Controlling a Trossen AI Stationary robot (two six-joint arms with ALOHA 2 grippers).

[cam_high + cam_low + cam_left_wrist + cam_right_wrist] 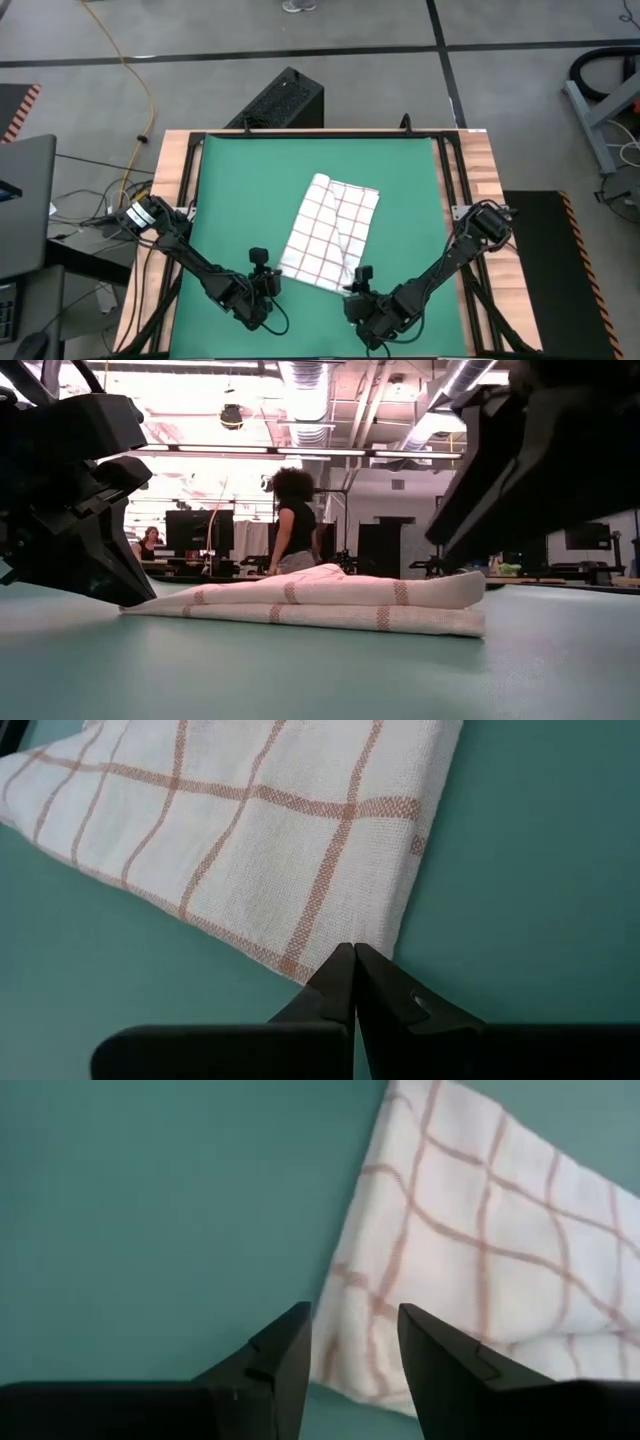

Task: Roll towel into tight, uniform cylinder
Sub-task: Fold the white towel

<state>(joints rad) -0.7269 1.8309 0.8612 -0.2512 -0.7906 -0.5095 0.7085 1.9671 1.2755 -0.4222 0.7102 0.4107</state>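
Between the two grippers, the white red-checked cloth towel lies folded flat, unrolled. Left gripper, fingers pressed together, touches one corner; right gripper, fingers spread, straddles the other, likely preparing to roll.

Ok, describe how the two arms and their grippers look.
Both arms are dark, slim and jointed, with black cables at their bases. The left gripper has two black, tapered fingers ending in narrow tips. The right gripper has matching black wedge-shaped fingers. A white, striped label shows on the left arm.
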